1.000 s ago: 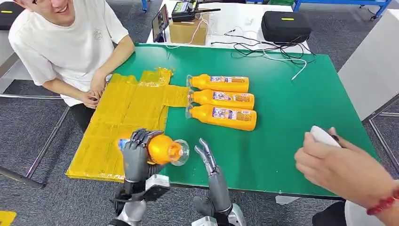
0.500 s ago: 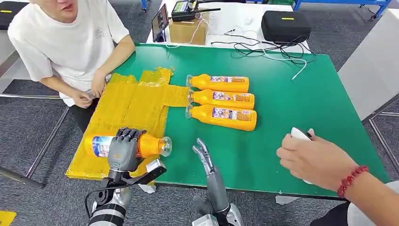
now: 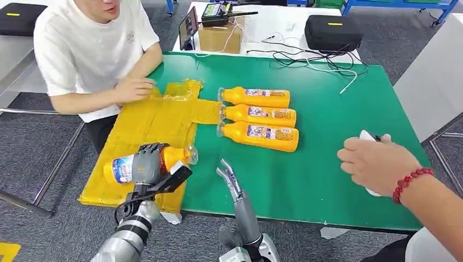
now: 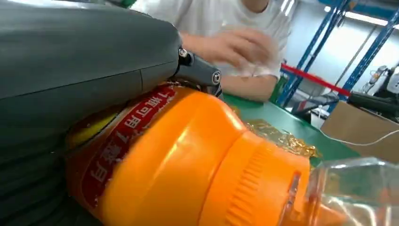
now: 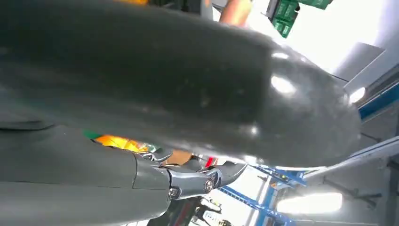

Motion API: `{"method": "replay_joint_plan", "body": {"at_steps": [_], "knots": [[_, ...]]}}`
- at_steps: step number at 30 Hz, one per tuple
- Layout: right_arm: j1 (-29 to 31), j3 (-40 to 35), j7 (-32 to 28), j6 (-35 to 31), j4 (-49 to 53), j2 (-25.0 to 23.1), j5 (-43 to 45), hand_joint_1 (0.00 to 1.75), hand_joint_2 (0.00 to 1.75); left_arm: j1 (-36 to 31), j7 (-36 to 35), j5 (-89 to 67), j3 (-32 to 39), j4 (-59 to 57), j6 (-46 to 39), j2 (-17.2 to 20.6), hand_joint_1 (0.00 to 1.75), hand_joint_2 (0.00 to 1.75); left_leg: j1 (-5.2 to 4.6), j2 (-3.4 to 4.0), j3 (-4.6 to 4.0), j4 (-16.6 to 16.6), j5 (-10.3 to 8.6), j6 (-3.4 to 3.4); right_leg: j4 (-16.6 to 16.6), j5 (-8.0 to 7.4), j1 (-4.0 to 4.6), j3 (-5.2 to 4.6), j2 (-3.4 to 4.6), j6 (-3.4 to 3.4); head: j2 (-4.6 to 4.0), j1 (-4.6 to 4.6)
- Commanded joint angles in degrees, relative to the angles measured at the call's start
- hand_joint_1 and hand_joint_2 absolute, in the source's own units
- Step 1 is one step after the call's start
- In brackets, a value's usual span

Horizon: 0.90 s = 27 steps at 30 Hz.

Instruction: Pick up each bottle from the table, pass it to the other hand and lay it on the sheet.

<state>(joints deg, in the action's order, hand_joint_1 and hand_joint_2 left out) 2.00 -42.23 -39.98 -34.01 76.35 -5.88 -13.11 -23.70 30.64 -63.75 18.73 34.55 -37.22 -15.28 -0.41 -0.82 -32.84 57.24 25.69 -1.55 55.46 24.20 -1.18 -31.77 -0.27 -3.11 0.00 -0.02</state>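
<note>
At the left of the head view, a seated person (image 3: pixel 90 52) moves a hand above the far part of the yellow sheet (image 3: pixel 147 125), well away from its near end. Over that near end the left hand (image 3: pixel 146 164) grasps an orange bottle (image 3: pixel 143 164), fingers wrapped across its body between the label and the shoulder. The bottle lies roughly level, its base pointing out over the sheet's left edge and its clear cap (image 3: pixel 190 155) pointing right toward the green table (image 3: pixel 327 164). In the left wrist view the same bottle (image 4: pixel 188 160) sits tight under the hand, label upward. The long axis therefore runs across the sheet, and the lay-down looks to need only a lowering and release. Just right of the cap, apart from it, the right hand (image 3: pixel 229 177) stands over the table edge with fingers extended and holding nothing. Further right and farther back, three more bottles (image 3: pixel 256 117) lie side by side, caps toward the sheet. Judging by reach, they are nearer the right hand. At the far right another person's hand (image 3: pixel 377 164) holds a white object over the table.
</note>
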Motion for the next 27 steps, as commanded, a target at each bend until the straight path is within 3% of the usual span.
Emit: {"method": "replay_joint_plan", "body": {"at_steps": [1,5,9,16,27], "knots": [[0.30,0.64,-0.02,-0.08,-0.40,0.43,0.60,0.00,0.00,-1.05,-1.64,3.92,-8.84,-7.85,7.35,2.71,0.07,1.75,0.10,-0.05,-0.01,-0.02,-0.08,0.13,-0.06,-0.07,0.11,0.04,-0.08,0.17,0.00,0.00],[0.48,1.24,-0.02,-0.26,-0.04,0.89,0.39,0.00,0.00,-0.36,-6.06,2.26,-18.23,-8.35,12.32,5.02,0.00,1.75,-0.01,-0.06,0.17,-0.05,-0.07,0.03,-0.05,-0.03,0.00,0.21,-0.11,0.10,0.00,0.00],[0.38,1.93,-0.02,0.03,0.44,1.06,0.43,0.00,0.00,0.15,-7.37,1.84,-22.15,-8.89,16.09,5.53,0.00,1.75,0.04,-0.02,0.16,-0.05,-0.10,0.05,-0.09,-0.05,0.05,0.21,-0.10,0.17,0.00,0.00],[0.23,2.40,-0.02,0.48,-0.09,1.14,0.41,0.00,0.00,-0.07,-7.80,1.55,-25.33,-9.29,20.22,5.49,0.00,1.75,-0.04,-0.03,0.27,-0.07,-0.10,0.02,-0.06,-0.05,-0.04,0.30,-0.08,0.11,0.00,0.02],[0.87,1.83,-0.02,-0.01,-0.40,1.11,0.10,0.00,0.00,2.18,-3.28,16.37,-29.24,-1.30,25.36,5.21,0.00,1.75,-0.06,-0.04,0.46,-0.05,-0.09,-0.02,-0.04,-0.04,-0.05,0.50,-0.09,0.08,0.02,0.00]]}}
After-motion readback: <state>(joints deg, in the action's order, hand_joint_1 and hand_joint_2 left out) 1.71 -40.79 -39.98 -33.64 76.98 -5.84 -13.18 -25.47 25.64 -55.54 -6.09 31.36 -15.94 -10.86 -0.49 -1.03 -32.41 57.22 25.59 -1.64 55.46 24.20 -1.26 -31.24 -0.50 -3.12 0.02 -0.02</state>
